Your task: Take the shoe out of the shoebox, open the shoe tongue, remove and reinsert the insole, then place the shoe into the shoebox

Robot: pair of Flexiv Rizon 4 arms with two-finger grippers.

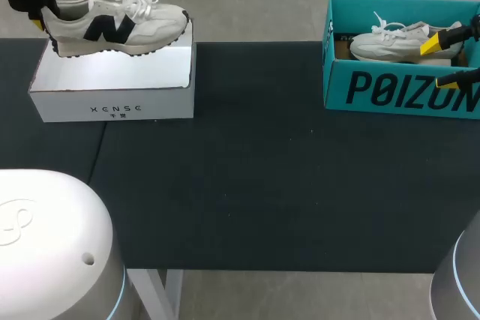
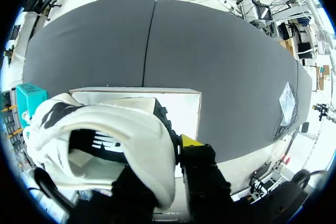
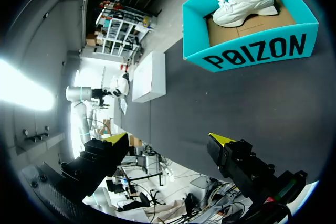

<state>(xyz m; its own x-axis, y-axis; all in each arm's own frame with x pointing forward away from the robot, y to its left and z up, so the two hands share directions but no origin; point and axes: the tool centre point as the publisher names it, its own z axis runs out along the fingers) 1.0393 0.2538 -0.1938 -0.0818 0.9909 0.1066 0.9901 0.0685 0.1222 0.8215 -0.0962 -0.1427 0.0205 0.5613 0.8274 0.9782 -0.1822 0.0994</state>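
Left gripper (image 1: 41, 19) is clamping the heel of the black-and-white shoe (image 1: 116, 22), holding it over the closed white shoebox (image 1: 112, 99). Right gripper (image 3: 168, 137) is hanging near the teal shoebox (image 1: 397, 91), fingers spread and gripping nothing; a white shoe (image 1: 397, 41) is lying inside.

White-black shoe (image 1: 146, 24) level over closed white shoebox (image 1: 112, 103)

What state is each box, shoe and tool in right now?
white shoebox: closed, nothing lying on top.
black-and-white sneaker: upright, laced, held by its heel over the white shoebox.
teal shoebox: open, one shoe inside.
white sneaker: upright, laced, resting in the teal shoebox.
left tool: shut on the black-and-white sneaker's heel.
right tool: open, empty.
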